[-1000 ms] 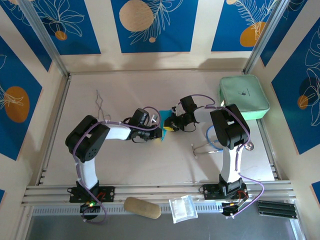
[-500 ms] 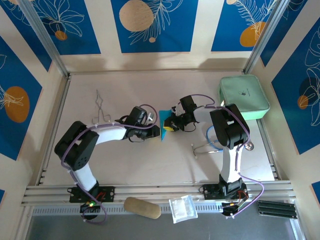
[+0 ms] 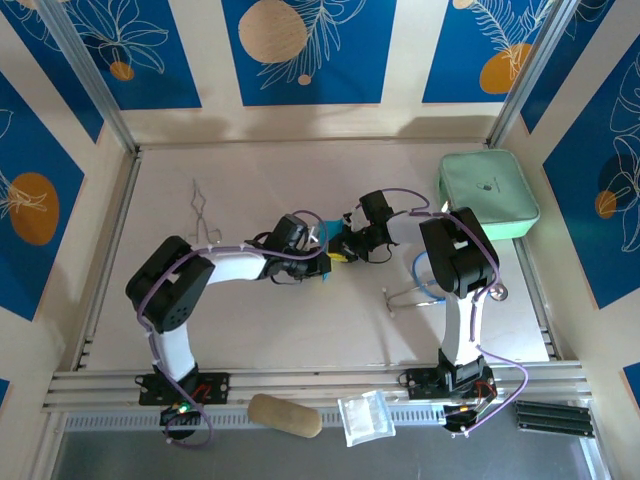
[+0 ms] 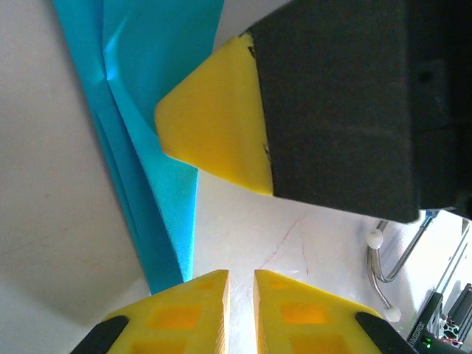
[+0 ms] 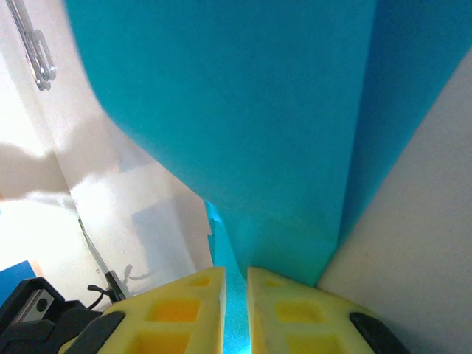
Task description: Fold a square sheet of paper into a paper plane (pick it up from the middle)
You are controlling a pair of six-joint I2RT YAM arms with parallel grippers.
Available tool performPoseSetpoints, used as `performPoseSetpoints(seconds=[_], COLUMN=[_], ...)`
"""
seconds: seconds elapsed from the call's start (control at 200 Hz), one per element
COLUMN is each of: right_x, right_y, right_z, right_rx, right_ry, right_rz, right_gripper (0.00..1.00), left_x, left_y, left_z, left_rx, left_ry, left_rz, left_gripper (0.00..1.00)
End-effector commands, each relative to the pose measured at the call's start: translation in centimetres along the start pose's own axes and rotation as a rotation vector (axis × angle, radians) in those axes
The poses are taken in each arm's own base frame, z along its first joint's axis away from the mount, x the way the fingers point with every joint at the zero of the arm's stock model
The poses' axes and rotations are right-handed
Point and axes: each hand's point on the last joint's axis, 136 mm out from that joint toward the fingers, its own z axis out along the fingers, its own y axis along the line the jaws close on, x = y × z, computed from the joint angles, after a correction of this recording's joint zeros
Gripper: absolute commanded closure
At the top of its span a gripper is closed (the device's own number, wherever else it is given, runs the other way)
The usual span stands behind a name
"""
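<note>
Both arms are bent at the elbow and reach inward, forearms level, so the left gripper (image 3: 318, 264) and right gripper (image 3: 338, 251) nearly meet tip to tip. The left gripper's yellow fingers (image 4: 184, 313) stand almost together, a thin slit between them, holding nothing. The right gripper's fingers (image 5: 177, 302) pinch the folded teal paper (image 5: 243, 133).

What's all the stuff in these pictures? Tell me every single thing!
paper: one, teal-blue, creased, mid-table between the grippers
pouch: one, mint-green, far right corner
scissors-like clamp: one, thin silver, far left of the table
metal tool: one, silver with a blue loop, by the right arm
oval block: one, tan, front ledge
plastic bag: one, clear, front ledge
black rails: one bundle, front right
table: one, whitish
left gripper: one, yellow fingers, shut beside the paper
right gripper: one, yellow fingers, shut on the paper
</note>
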Motion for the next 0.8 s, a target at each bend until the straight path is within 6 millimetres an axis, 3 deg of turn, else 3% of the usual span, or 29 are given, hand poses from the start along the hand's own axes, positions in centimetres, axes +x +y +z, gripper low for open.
performPoseSetpoints(seconds=[0.0,0.795], right_x=[0.5,0.6], right_y=[-1.5,-1.9], right_z=[1.1,1.3], right_rx=[0.052,0.070], right_ry=[0.024,0.036], right_rz=[0.009,0.016], right_gripper=[0.82,0.82], left_x=[-0.1,1.4], left_y=[-0.1,1.9], left_z=[0.4,1.6], left_rx=[-0.009,-0.025], left_ry=[0.007,0.043], left_rz=[0.004,-0.059], left_gripper=[0.84,0.85])
